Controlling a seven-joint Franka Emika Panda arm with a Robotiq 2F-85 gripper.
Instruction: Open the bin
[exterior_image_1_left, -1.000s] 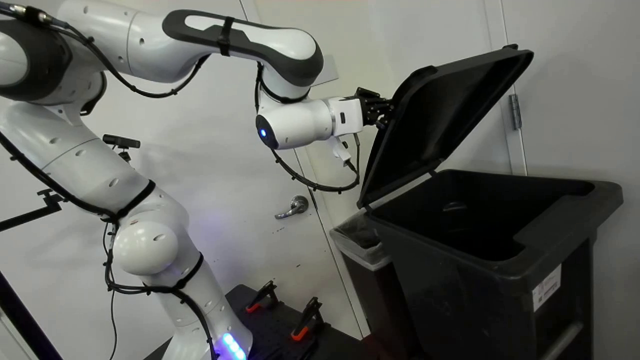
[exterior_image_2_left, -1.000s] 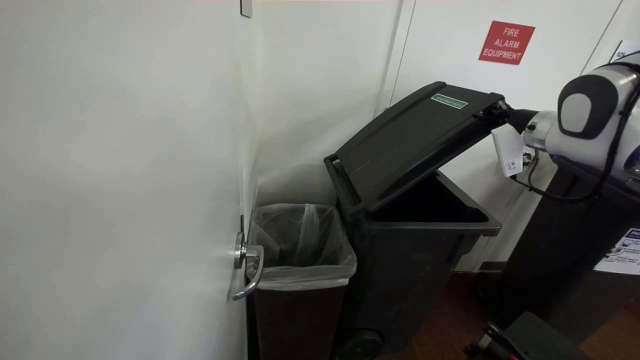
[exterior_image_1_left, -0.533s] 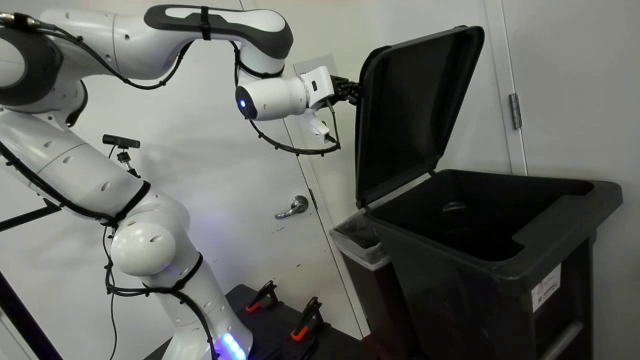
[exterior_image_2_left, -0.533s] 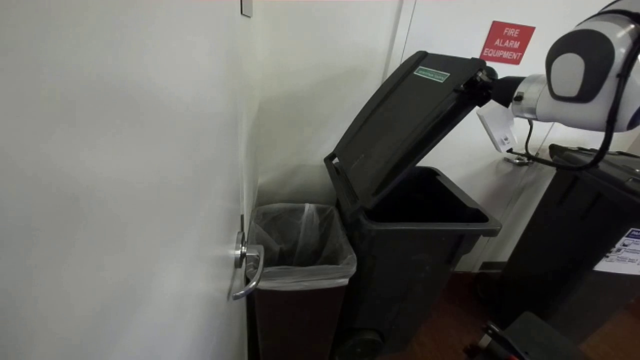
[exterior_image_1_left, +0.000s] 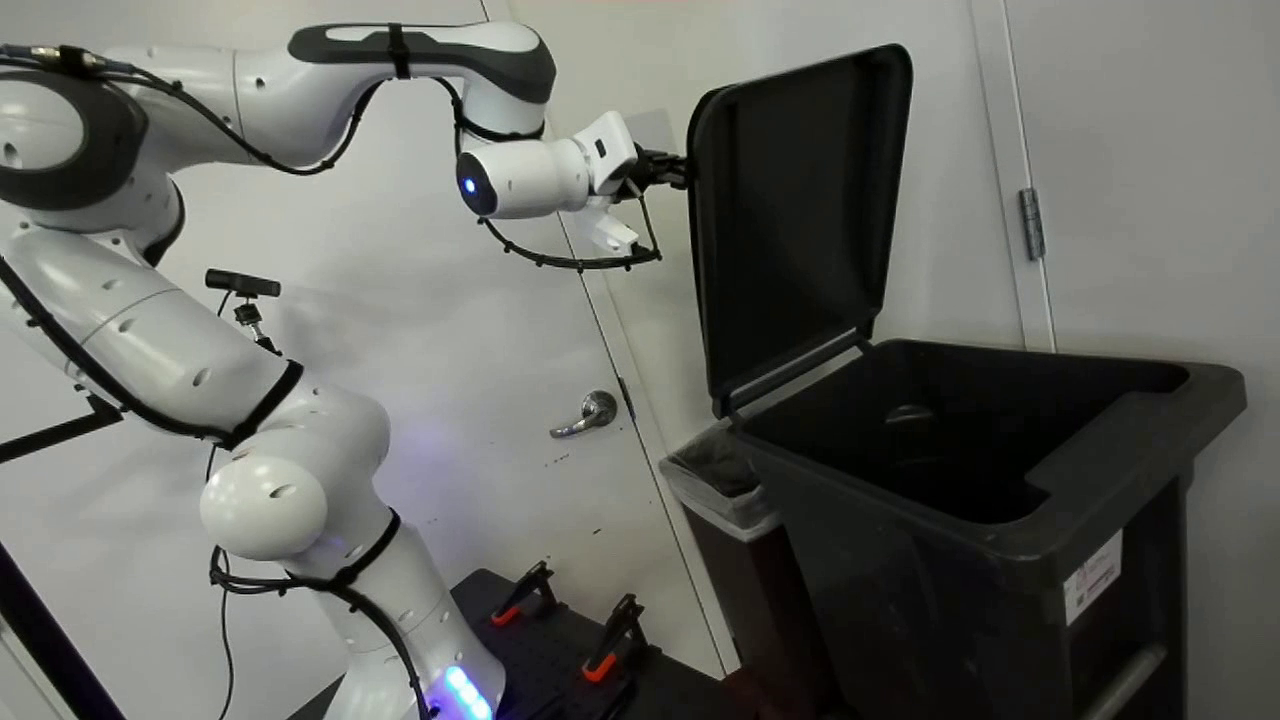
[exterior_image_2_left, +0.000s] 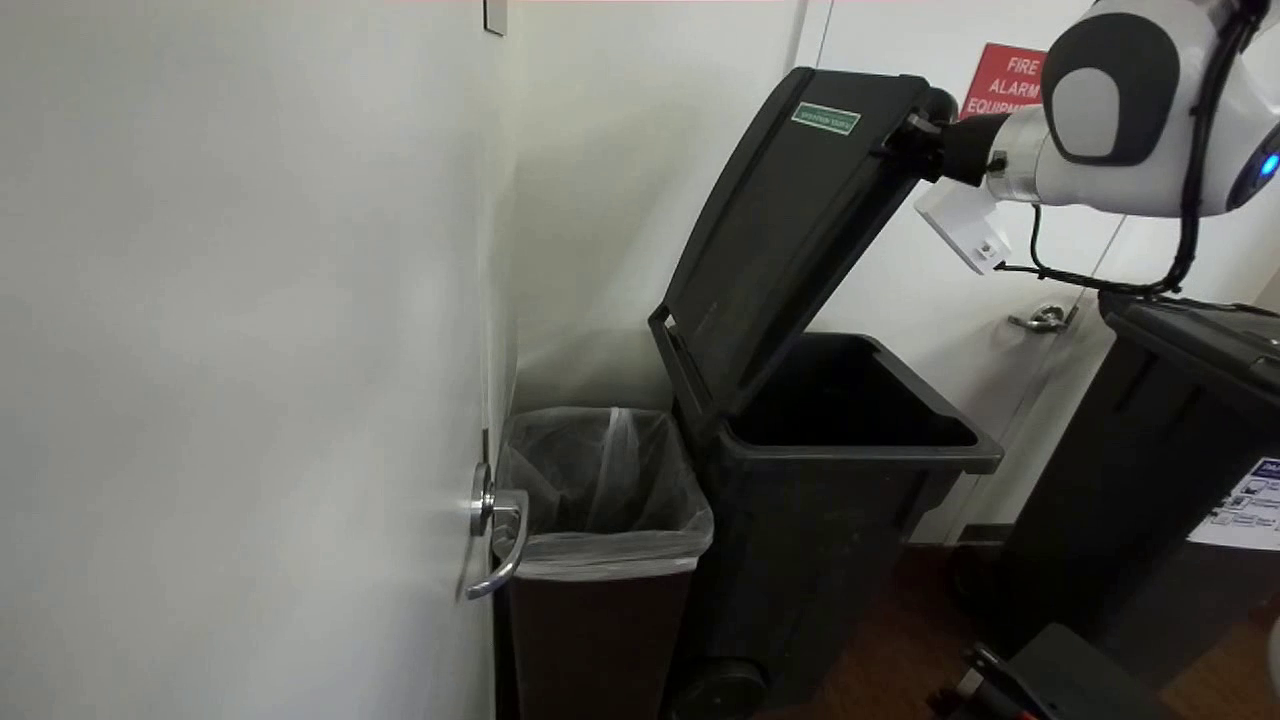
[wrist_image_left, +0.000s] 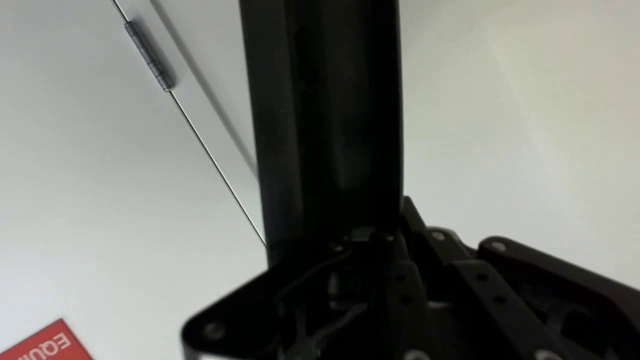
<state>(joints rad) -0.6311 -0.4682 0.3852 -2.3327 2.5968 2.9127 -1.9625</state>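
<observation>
1. Opening the bin (exterior_image_1_left: 940, 590): mostly done, in my judgement. Lid (exterior_image_1_left: 795, 220) stands high, meeting the bin only along its hinged edge; inside is uncovered.
2. Bin is on the floor (exterior_image_2_left: 865, 640), off the bench (exterior_image_1_left: 555, 650), past its right edge as an exterior view shows it. Waste can (exterior_image_2_left: 605, 640) sits just beside the bin, past that same edge.
3. Gripper (exterior_image_1_left: 682, 171) appears to be grasping the lid's side near a free corner, jaws seemingly on both faces; wrist view is dark there, contact detail unclear.
4. Left, as a guess: lid leans over the bin, not past upright, so letting go now would likely drop it. Needs tipping farther back, then release and retreat.
5. In an exterior view: lid's underside, front label (exterior_image_1_left: 1093, 578), clamps (exterior_image_1_left: 620, 625) along the bench's right edge toward its far corner. Lid's outer face hidden.
6. In an exterior view: outer face with green sticker (exterior_image_2_left: 826, 118), wheel (exterior_image_2_left: 718, 690), red sign (exterior_image_2_left: 1005, 85), second bin (exterior_image_2_left: 1130, 440) cut off by the frame. No front label.
7. Wrist view: dark strip of lid, piece of red sign; no bench, no bin body.
</observation>
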